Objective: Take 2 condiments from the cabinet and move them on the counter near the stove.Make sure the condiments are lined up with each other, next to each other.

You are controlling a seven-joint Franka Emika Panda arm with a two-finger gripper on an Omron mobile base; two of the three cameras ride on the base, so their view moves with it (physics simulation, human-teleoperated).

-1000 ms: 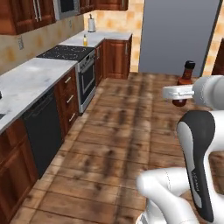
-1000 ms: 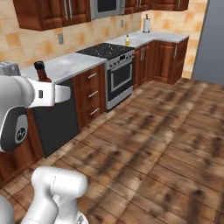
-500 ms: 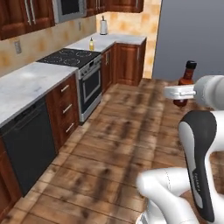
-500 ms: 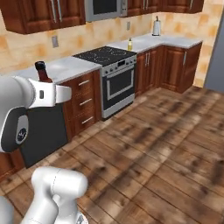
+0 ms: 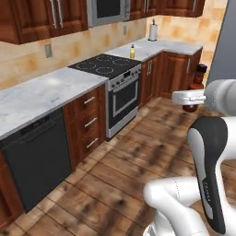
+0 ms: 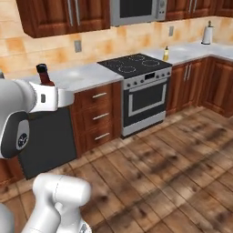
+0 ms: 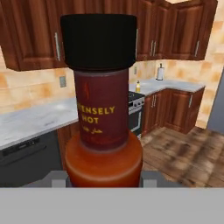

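Gripper (image 5: 191, 102) closed on the red-brown sauce bottle (image 7: 103, 116), held upright in the air over the wood floor, cap up. The counter (image 5: 46, 94) beside the stove (image 5: 105, 64) lies ahead and to the arm's left, with the yellow squeeze bottle (image 5: 132, 51) standing upright on the counter just beyond the stove. The hand view shows the label, while the base views show the route to the stove.

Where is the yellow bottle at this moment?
The yellow bottle stands on the counter just right of the stove, left of the paper towel roll.
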